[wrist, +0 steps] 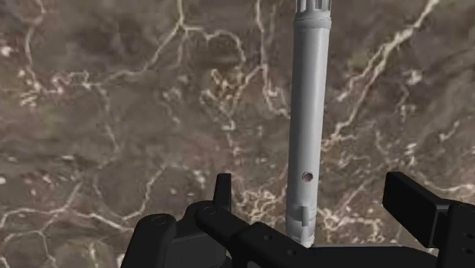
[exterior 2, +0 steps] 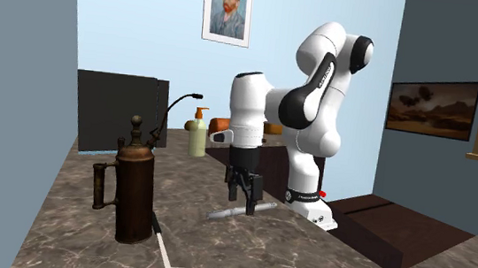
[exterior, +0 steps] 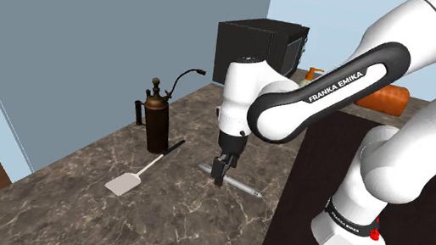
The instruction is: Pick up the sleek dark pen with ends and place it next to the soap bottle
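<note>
The pen [exterior: 244,187] is drawn as a grey slim stick and lies flat on the dark marble counter [exterior: 152,229]. My black gripper [exterior: 220,176] points straight down just above it, fingers open. In the wrist view the pen [wrist: 310,91] runs lengthwise between the parted fingers [wrist: 411,199], nearer one of them and touched by neither. In the second exterior view the gripper [exterior 2: 245,196] hovers over the pen [exterior 2: 221,213]. The soap bottle [exterior 2: 197,132], pale green with an orange pump, stands further back on the counter; its top [exterior: 312,73] peeks out behind my arm.
A brown metal canister [exterior: 156,123] with a handle and a thin hose stands at the shoulder view's left of the pen. A white spatula [exterior: 128,181] lies by it. A black box [exterior: 255,49] sits at the back, with an orange object [exterior: 382,96] beside it.
</note>
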### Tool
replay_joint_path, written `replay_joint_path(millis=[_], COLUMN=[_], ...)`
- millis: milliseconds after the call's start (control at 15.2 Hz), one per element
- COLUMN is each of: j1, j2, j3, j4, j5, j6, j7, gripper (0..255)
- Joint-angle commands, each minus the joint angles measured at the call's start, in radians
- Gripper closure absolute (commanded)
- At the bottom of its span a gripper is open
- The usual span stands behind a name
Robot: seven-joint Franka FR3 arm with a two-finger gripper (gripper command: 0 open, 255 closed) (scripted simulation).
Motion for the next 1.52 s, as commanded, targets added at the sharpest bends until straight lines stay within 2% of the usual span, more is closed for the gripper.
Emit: replay_joint_path(millis=[0,462,528,1122,1452], j1=[-0.002,-0.002,-0.002,-0.001,0.003], j2=[0.017,0.017,0.017,0.017,-0.04], j3=[0.005,0.005,0.005,0.005,-0.012], j4=[-0.008,-0.008,-0.008,-0.008,0.023], j5=[-0.001,-0.001,-0.001,-0.001,-0.001], j6=[0.026,0.026,0.026,0.026,-0.061], j7=[0.001,0.001,0.001,0.001,-0.002], gripper=[0,0,255,255,255])
